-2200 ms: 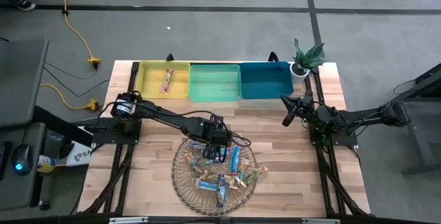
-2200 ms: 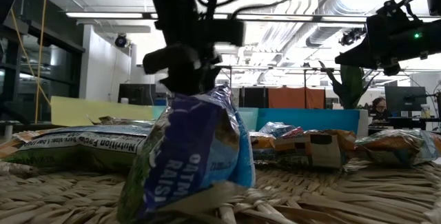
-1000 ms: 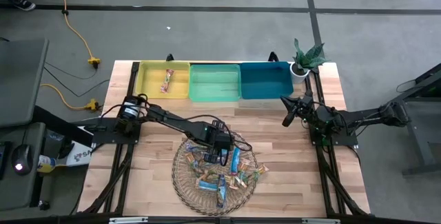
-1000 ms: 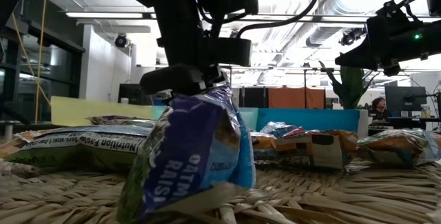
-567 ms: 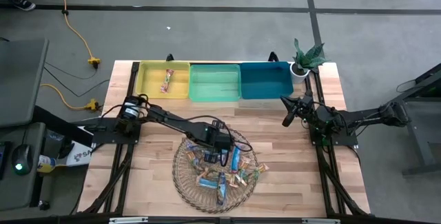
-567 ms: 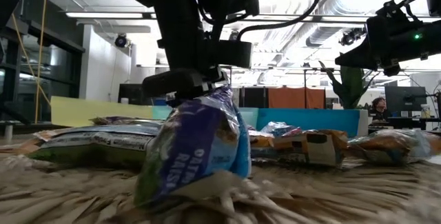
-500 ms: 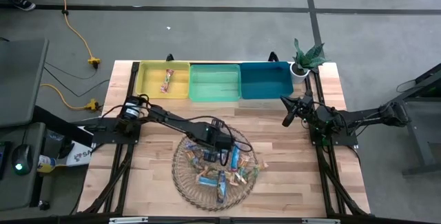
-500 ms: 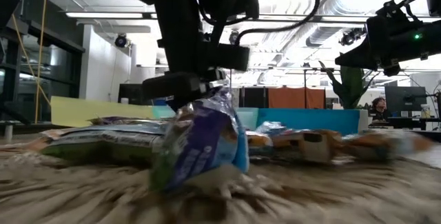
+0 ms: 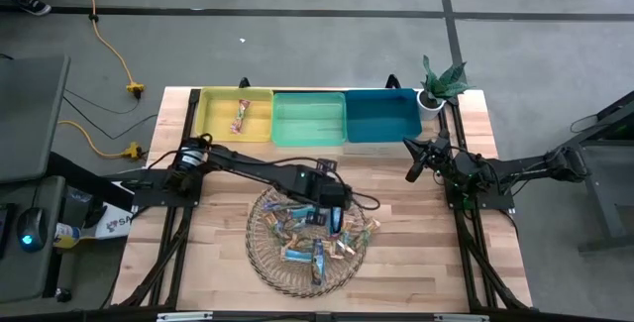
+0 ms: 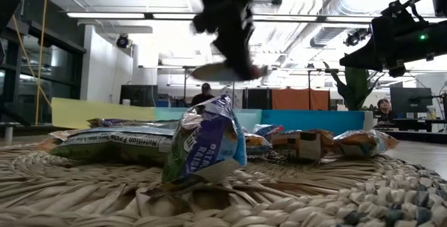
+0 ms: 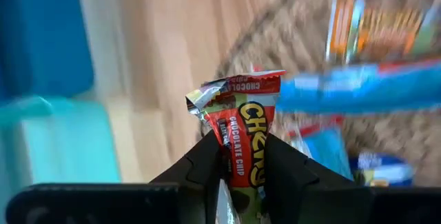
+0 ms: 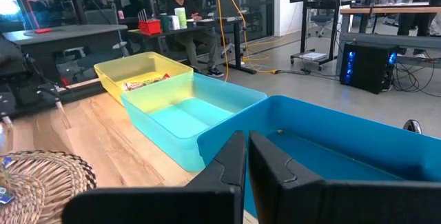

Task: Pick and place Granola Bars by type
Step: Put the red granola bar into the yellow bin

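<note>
Left gripper (image 11: 241, 156) clamped on red-wrapped bar (image 11: 242, 133), lifted above wicker plate (image 9: 265, 263) (clear of the heap for carrying) | remaining Granola Bars (image 9: 315, 235) piled on plate | right gripper (image 12: 246, 156) nearly closed, empty, parked near teal bin (image 9: 382, 117).

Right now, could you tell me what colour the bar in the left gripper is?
Red, with yellow lettering; the bar shows best in the left wrist view.
</note>
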### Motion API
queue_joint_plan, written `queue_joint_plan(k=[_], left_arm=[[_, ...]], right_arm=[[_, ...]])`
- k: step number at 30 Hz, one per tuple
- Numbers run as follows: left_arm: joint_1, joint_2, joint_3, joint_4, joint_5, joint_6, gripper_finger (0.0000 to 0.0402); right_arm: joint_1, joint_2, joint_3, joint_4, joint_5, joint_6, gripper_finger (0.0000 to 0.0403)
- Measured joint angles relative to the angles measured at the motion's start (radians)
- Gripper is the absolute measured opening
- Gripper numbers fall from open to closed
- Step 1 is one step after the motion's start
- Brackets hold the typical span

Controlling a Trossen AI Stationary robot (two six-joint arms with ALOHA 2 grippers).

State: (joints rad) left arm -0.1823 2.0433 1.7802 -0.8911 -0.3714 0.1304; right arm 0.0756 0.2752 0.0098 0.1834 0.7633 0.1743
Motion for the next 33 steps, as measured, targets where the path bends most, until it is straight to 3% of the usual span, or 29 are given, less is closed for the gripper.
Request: queue_joint_plan(k=[5, 10, 22, 28, 33], left_arm=[[0.03, -0.014, 0.095, 0.006, 0.151, -0.001, 0.0082], [0.09, -0.091, 0.104, 0.087, 0.3, 0.0, 0.0082], [0.299, -0.287, 0.103, 0.076, 0.5, 0.001, 0.0082], [0.395, -0.35, 0.103, 0.071, 0.653, 0.002, 0.0082], [0.458, -0.411, 0.058, 0.097, 0.709, 0.002, 0.0082]], right_arm=[[0.0, 0.0, 0.0, 0.0, 0.0, 0.0, 0.0], [0.0, -0.001, 0.0, -0.005, 0.0, 0.0, 0.0], [0.0, 0.013, 0.0, -0.006, 0.004, 0.0, 0.0], [0.0, 0.013, 0.0, -0.004, 0.004, 0.0, 0.0], [0.0, 0.013, 0.0, -0.005, 0.004, 0.0, 0.0]])
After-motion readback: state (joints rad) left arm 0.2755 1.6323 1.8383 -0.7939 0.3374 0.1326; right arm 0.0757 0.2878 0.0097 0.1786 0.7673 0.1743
